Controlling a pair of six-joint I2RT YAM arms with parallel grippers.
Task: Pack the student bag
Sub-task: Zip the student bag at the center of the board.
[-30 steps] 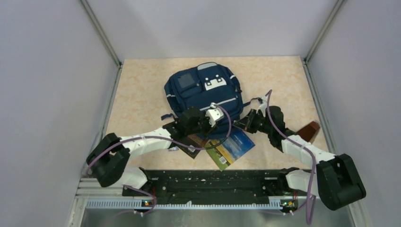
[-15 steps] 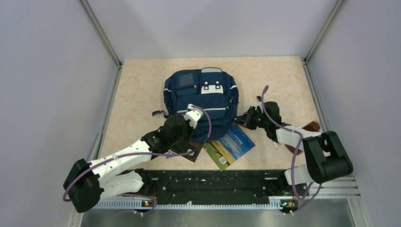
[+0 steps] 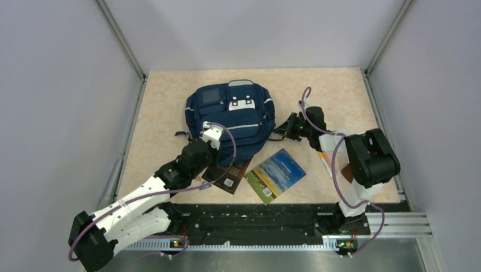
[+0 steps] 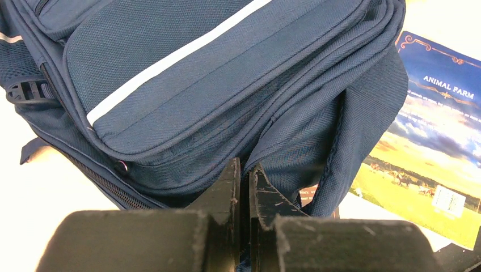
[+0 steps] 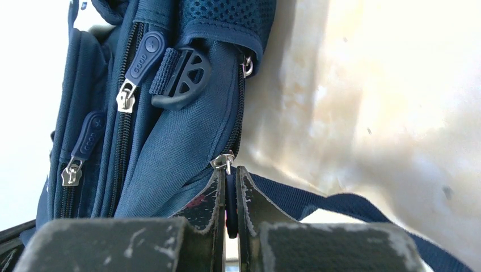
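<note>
The student bag (image 3: pixel 230 113), a navy backpack with pale stripes, lies front up in the middle of the table. My left gripper (image 3: pixel 211 136) sits at its near left edge. In the left wrist view the left gripper (image 4: pixel 244 168) is shut on a fold of the bag's fabric (image 4: pixel 198 85). My right gripper (image 3: pixel 289 126) is at the bag's right side. In the right wrist view the right gripper (image 5: pixel 229 173) is shut on a dark zipper pull (image 5: pixel 230 195) hanging from a silver slider (image 5: pixel 223 161) on the bag (image 5: pixel 170 141).
A book with a blue and green cover, "Animal Farm" (image 3: pixel 276 174), lies near the bag's front right corner. A dark book (image 3: pixel 228 177) lies beside it, partly under the bag. A pen (image 3: pixel 324 160) and a brown object (image 3: pixel 344 171) lie by the right arm. Grey walls enclose the table.
My left gripper has moved left and my right gripper farther away, both staying shut. The bag has slid left and turned slightly, uncovering more of the books.
</note>
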